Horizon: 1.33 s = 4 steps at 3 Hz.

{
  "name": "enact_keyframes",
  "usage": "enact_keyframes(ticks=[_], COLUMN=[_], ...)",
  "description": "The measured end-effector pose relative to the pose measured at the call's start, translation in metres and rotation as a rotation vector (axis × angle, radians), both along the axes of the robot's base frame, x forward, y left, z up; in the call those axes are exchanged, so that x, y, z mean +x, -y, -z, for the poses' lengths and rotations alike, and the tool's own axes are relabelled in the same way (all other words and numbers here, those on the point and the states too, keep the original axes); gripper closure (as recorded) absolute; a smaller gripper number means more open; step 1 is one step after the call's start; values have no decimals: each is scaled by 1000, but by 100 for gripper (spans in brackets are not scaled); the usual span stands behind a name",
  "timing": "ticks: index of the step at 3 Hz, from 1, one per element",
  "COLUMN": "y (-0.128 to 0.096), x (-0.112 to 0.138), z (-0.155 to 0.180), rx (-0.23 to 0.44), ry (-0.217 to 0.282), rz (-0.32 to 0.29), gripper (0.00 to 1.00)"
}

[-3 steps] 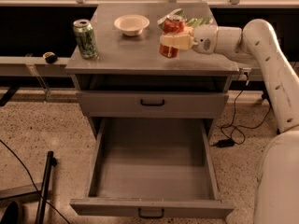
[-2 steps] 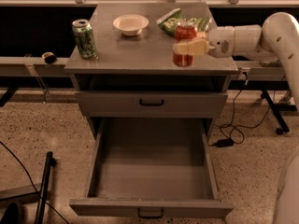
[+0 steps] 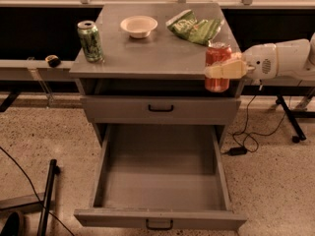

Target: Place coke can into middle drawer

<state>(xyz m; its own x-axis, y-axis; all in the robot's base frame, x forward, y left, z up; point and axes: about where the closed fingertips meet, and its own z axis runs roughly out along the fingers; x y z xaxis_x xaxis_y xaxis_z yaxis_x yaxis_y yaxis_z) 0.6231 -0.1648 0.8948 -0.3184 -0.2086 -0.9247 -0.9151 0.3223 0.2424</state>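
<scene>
Your middle drawer (image 3: 162, 181) stands open and empty beneath the surface (image 3: 147, 53); the gripper (image 3: 222, 71) hangs at its right front corner, fingers clamped round the coke can (image 3: 217, 57); you're mid-carry, by my judgement; next, bring it over the tray and lower.

The cabinet (image 3: 147, 58) shows two cans (one coke can (image 3: 217, 54), one green soda can (image 3: 90, 41)), one white bowl (image 3: 139, 25), one chip bag (image 3: 193, 27), two drawers (middle drawer (image 3: 160, 219), upper drawer (image 3: 161, 110)) and one gripper (image 3: 216, 72) clasping the coke can at the cabinet's front-right corner.
</scene>
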Motion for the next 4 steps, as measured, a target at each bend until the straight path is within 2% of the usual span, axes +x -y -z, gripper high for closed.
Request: enact_keyframes(ticks=[1, 2, 3, 4], y=[-1, 2, 26, 28], x=[1, 0, -13, -12], z=[-1, 38, 104, 104], rx=[1, -4, -28, -51], ry=[4, 94, 198, 266], rz=[-1, 41, 123, 118], gripper=[100, 100, 100, 100])
